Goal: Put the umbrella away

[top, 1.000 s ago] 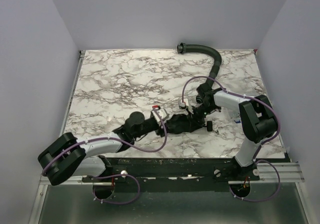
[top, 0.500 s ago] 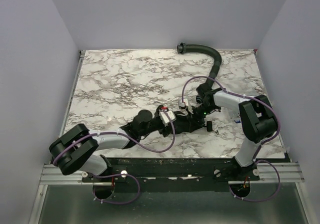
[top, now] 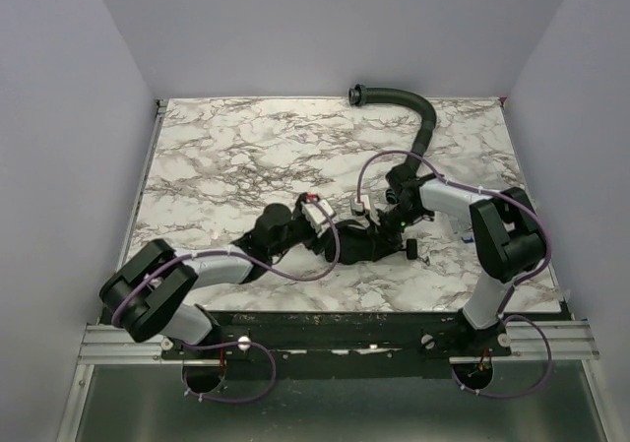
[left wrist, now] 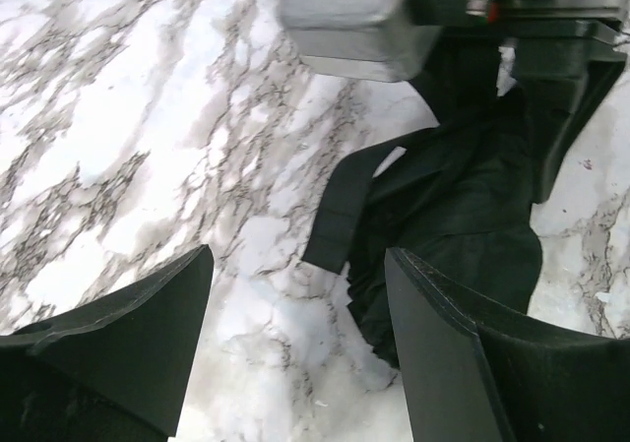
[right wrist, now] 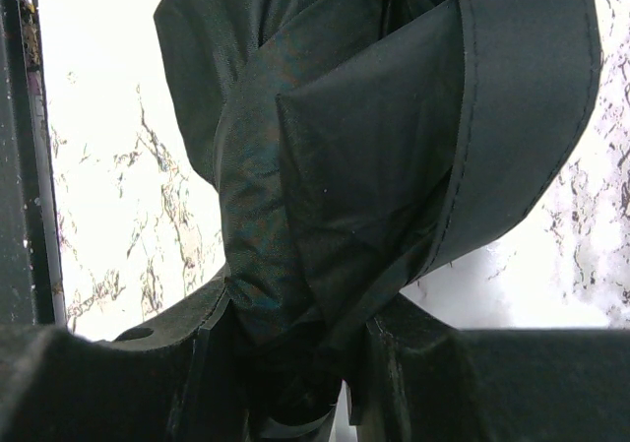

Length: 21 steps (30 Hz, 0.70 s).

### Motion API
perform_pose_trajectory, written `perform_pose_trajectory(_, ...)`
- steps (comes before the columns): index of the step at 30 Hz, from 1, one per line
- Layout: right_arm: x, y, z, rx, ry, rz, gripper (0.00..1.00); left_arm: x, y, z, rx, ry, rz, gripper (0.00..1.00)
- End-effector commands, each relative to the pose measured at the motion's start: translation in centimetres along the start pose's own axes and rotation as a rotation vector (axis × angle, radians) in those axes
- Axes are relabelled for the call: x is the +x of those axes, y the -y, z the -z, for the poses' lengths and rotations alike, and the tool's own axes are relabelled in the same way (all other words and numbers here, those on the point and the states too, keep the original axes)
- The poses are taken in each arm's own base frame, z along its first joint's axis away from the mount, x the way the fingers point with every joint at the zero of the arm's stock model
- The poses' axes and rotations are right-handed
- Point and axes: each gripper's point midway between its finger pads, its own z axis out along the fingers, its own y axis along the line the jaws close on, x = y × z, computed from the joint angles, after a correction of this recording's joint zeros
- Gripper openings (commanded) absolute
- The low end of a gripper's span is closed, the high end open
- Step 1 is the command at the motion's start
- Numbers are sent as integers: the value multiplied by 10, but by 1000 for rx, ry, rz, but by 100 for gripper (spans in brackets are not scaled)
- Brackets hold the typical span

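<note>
The umbrella (top: 360, 244) is a short black fabric bundle lying on the marble table near the front middle. In the right wrist view its folded fabric (right wrist: 345, 137) fills the frame, with a flat strap (right wrist: 532, 97) looped round it. My right gripper (top: 382, 228) (right wrist: 295, 363) is shut on the bundle's end. My left gripper (top: 330, 233) (left wrist: 295, 363) is open and empty, above the left end of the bundle. In the left wrist view the fabric (left wrist: 463, 216) and a loose strap (left wrist: 340, 211) lie between and ahead of the fingers, near the right finger (left wrist: 472, 353).
A curved black ribbed hose (top: 413, 107) lies at the back right of the marble table (top: 217, 157). The table's front edge and the metal rail (top: 335, 329) with the arm bases run close in front of the umbrella. The right gripper's body (left wrist: 364, 19) shows ahead in the left wrist view.
My left wrist has moved first right towards the umbrella, then back and away from the front edge. The right gripper and the umbrella have stayed in place.
</note>
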Motion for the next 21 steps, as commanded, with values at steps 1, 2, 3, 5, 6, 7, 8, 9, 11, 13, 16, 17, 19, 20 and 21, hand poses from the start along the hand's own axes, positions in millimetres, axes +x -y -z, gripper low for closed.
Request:
perform_pose_trajectory(1, 56, 0, -20, 1, -201, -53, 5, -13, -3, 11, 71, 35, 108, 72)
perform_pose_trajectory(2, 56, 0, -19, 1, -201, -53, 5, -15, -1, 12, 98, 38, 122, 72)
perform_pose_trajectory(3, 56, 0, -19, 1, -201, -52, 5, -14, 0, 13, 109, 31, 132, 72)
perform_pose_trajectory(5, 56, 0, -19, 2, -201, -52, 5, -13, 4, 13, 142, 19, 138, 72)
perform_pose_trajectory(6, 56, 0, -20, 0, -201, -55, 5, -14, 6, 12, 155, 17, 136, 72)
perform_pose_trajectory(7, 56, 0, -20, 0, -199, -54, 5, -13, 8, 11, 171, 14, 131, 72)
perform_pose_trajectory(8, 56, 0, -20, 0, -200, -54, 5, -11, 8, 10, 175, 4, 118, 72)
perform_pose_trajectory(9, 56, 0, -20, 0, -200, -55, 5, -9, 7, 7, 174, -9, 109, 72)
perform_pose_trajectory(11, 56, 0, -20, -1, -200, -55, 5, -4, 4, 3, 173, -29, 79, 72)
perform_pose_trajectory(13, 56, 0, -20, -1, -201, -56, 5, -3, 2, -1, 183, -44, 37, 71)
perform_pose_trajectory(16, 56, 0, -20, -2, -201, -57, 5, 1, 2, -7, 220, -91, 2, 66)
perform_pose_trajectory(17, 56, 0, -20, -2, -201, -57, 5, 2, 2, -9, 225, -102, 0, 65)
perform_pose_trajectory(19, 56, 0, -20, -3, -200, -57, 5, 5, -1, -12, 214, -114, -7, 63)
perform_pose_trajectory(20, 56, 0, -20, -4, -201, -56, 5, 7, -2, -13, 213, -118, -11, 63)
perform_pose_trajectory(21, 56, 0, -20, -5, -200, -57, 5, 6, -2, -14, 211, -117, -16, 63)
